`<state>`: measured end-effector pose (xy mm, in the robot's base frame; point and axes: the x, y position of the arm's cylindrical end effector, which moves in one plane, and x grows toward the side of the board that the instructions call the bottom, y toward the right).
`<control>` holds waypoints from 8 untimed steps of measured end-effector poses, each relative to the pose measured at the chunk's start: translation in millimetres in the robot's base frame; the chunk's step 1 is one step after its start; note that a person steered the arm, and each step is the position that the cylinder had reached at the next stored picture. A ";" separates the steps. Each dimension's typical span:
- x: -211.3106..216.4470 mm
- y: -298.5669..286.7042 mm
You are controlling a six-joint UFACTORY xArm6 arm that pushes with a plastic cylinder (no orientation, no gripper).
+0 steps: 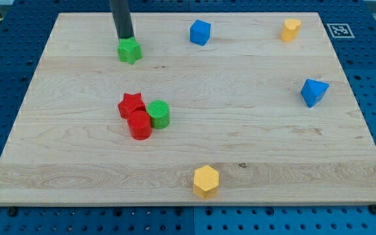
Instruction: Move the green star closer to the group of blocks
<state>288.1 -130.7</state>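
The green star [130,51] lies near the view's top left on the wooden board [253,143]. My tip [126,39] touches the star's top edge, just behind it. Below, left of the board's middle, a group stands together: a red star [131,104], a red cylinder [140,125] and a green cylinder [158,113], touching one another. The green star is well apart from this group, above it.
A blue cube [200,32] and a yellow block [291,29] lie near the top edge. A blue wedge-like block [313,92] is at the right. A yellow hexagon [206,181] is near the bottom edge. A marker tag [337,29] sits off the top right corner.
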 end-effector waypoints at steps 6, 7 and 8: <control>105.7 58.4; 126.1 67.6; 128.2 70.7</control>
<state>416.3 -60.0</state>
